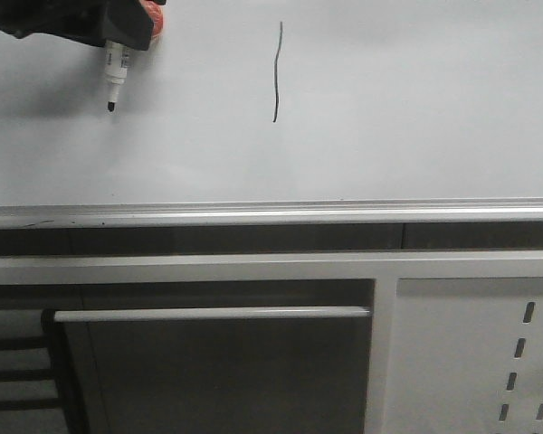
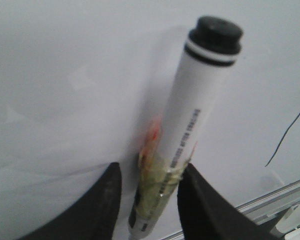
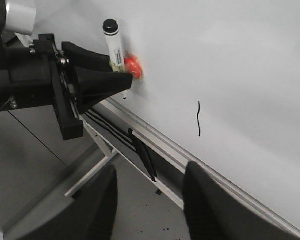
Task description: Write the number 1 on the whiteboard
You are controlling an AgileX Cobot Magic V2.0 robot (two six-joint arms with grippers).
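The number 1 (image 1: 275, 72) is a thin wavy black stroke on the whiteboard (image 1: 416, 108), above its silver bottom rail (image 1: 271, 213). It also shows in the left wrist view (image 2: 287, 132) and the right wrist view (image 3: 198, 119). My left gripper (image 1: 131, 36) is at the board's upper left, well left of the stroke. A white marker (image 2: 190, 115) with tape and an orange piece stands between its jaws (image 2: 151, 167). One finger touches it and a gap shows at the other. The marker's tip (image 1: 111, 107) points down. My right gripper (image 3: 150, 170) is open and empty, away from the board.
Below the rail is a grey metal frame with a horizontal bar (image 1: 208, 314) and a white perforated panel (image 1: 516, 362) at the lower right. In the right wrist view the left arm's black body (image 3: 35, 85) sits left of the board, above grey floor (image 3: 35, 165).
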